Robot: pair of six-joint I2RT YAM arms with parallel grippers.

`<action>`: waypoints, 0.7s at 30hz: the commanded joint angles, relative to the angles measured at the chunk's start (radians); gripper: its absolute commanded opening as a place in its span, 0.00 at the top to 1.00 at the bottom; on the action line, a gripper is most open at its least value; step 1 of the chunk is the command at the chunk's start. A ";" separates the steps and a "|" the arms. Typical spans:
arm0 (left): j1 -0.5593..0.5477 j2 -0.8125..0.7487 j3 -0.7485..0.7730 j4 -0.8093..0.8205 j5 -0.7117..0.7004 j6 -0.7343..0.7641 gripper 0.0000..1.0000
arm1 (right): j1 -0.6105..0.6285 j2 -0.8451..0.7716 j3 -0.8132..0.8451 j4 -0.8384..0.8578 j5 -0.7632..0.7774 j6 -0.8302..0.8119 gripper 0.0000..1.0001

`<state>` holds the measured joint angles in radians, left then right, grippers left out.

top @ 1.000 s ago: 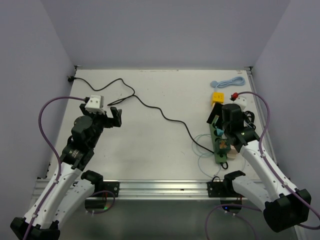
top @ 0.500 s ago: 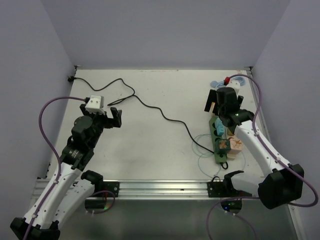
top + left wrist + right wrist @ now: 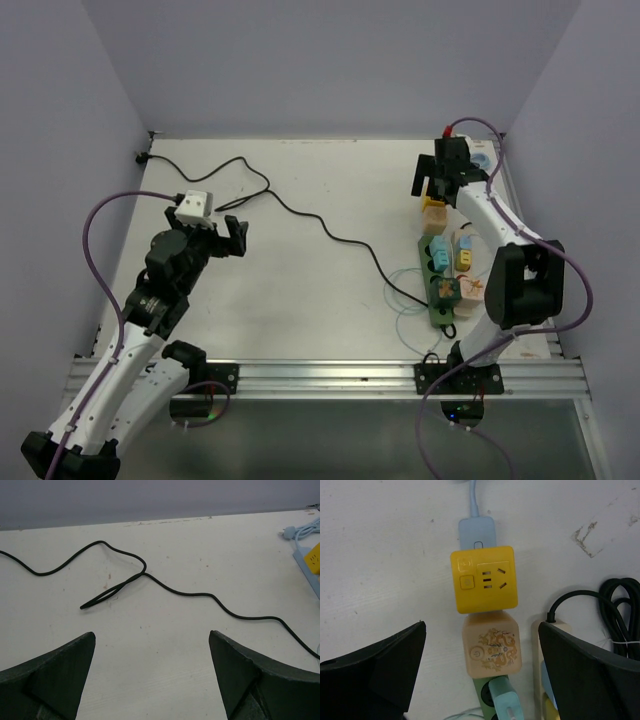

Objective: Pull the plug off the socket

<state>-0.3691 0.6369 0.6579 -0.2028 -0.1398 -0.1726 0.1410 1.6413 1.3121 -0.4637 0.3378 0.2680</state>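
Note:
The dark green socket strip (image 3: 438,303) lies at the right, running near to far. A light blue plug (image 3: 437,253) and a green and orange cube (image 3: 446,291) sit in it. In the right wrist view only the strip's far end (image 3: 489,696) shows, with the light blue plug (image 3: 509,704) in it. A beige cube with a gold dragon print (image 3: 492,650) and a yellow cube (image 3: 484,579) lie beyond it. My right gripper (image 3: 438,190) is open and empty above these cubes (image 3: 481,625). My left gripper (image 3: 210,238) is open and empty over bare table (image 3: 151,633).
A beige strip (image 3: 543,632) with a black cord (image 3: 580,597) lies right of the green one. A long black cord (image 3: 300,210) crosses the table and shows in the left wrist view (image 3: 200,594). A light blue cable (image 3: 480,160) lies at the back right.
My right gripper has moved away from over the green strip toward the back of the table, and now hangs over the yellow and beige cubes. The left arm has not moved.

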 commanded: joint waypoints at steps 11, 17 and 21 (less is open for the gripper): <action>-0.004 0.004 0.023 0.031 0.055 -0.008 0.00 | -0.078 0.186 0.121 0.014 -0.183 -0.101 0.01; -0.004 0.012 0.023 0.032 0.075 -0.002 0.00 | -0.116 0.245 0.154 0.025 -0.227 -0.136 0.04; -0.004 0.018 0.022 0.032 0.085 -0.004 0.00 | -0.132 0.255 0.162 0.025 -0.253 -0.141 0.15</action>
<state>-0.3691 0.6525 0.6579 -0.2012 -0.0788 -0.1726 0.0242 1.8988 1.4273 -0.4549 0.1261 0.1570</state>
